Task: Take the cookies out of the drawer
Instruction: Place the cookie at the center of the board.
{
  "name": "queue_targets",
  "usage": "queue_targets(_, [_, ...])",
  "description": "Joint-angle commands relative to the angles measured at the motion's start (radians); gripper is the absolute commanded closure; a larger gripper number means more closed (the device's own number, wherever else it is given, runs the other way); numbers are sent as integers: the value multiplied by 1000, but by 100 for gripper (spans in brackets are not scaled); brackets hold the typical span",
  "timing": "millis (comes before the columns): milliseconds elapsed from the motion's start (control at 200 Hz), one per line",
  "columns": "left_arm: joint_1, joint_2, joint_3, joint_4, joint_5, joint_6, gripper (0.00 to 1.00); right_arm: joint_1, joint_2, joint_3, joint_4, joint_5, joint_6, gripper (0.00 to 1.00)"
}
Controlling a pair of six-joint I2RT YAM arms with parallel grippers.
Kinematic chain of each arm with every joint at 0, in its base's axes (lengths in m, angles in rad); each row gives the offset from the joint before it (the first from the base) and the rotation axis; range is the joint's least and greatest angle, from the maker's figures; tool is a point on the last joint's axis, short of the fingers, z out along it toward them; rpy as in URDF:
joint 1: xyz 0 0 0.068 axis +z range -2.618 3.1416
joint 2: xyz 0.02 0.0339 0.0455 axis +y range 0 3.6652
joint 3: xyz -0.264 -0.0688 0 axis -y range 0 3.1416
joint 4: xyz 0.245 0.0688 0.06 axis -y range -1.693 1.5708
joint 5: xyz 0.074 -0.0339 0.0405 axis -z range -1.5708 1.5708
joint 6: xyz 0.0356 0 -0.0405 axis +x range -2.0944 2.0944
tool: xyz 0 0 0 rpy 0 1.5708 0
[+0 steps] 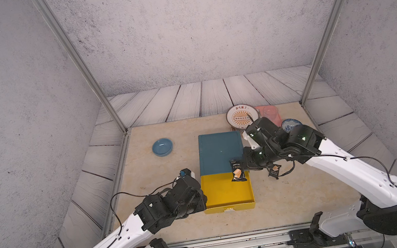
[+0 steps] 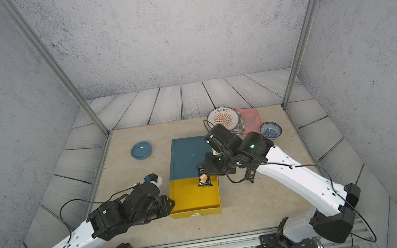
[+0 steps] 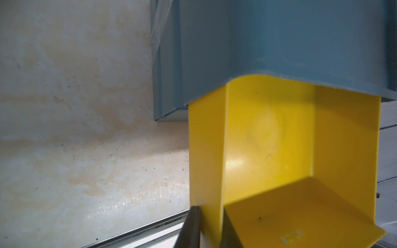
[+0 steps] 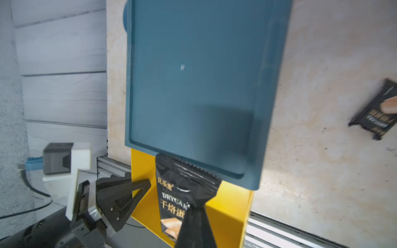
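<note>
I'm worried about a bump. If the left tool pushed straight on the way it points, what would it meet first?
The yellow drawer: the left tool is clamped on its side wall, so going on would press into that wall at once.

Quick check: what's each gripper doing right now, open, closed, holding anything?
Left gripper: closed on the side wall of the yellow drawer.
Right gripper: closed on a black cookie packet.

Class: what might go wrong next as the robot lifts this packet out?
1. The right gripper pinches the black packet near one edge over the yellow drawer; it may slip back in.
2. Swinging out, it may knock the second packet lying on the table beside the drawer.
</note>
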Motion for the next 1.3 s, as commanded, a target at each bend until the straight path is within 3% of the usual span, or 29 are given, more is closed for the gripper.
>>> queue_targets(0, [3,42,-28,-48,-9,18,83,-137,-41,28,-98,-40,-80,100])
queue_targets(150, [4,43,-26,-42,-19,16,83,-372,-38,-11,-88,-133,-173,100])
queue_targets(390, [4,44,-17,-46,-29,20,83,-583,37,-197,100,-232,-234,100])
queue_targets(711, [3,50,-6,-48,-56,28,83,-691,302,-317,351,-283,-292,100])
queue_targets(976, [3,56,3,-43,-68,24,83,-717,476,-281,405,-272,-341,100])
queue_targets(1011, [6,54,2,-43,-70,22,83,-719,492,-276,400,-270,-344,94])
queue_targets(1066, [6,52,2,-43,-72,20,83,-722,507,-271,397,-271,-350,74])
queue_targets(1101, [5,50,1,-42,-74,19,83,-721,508,-271,398,-265,-354,67])
queue_targets(1296, [4,49,9,-42,-83,19,83,-730,473,-243,359,-266,-376,59])
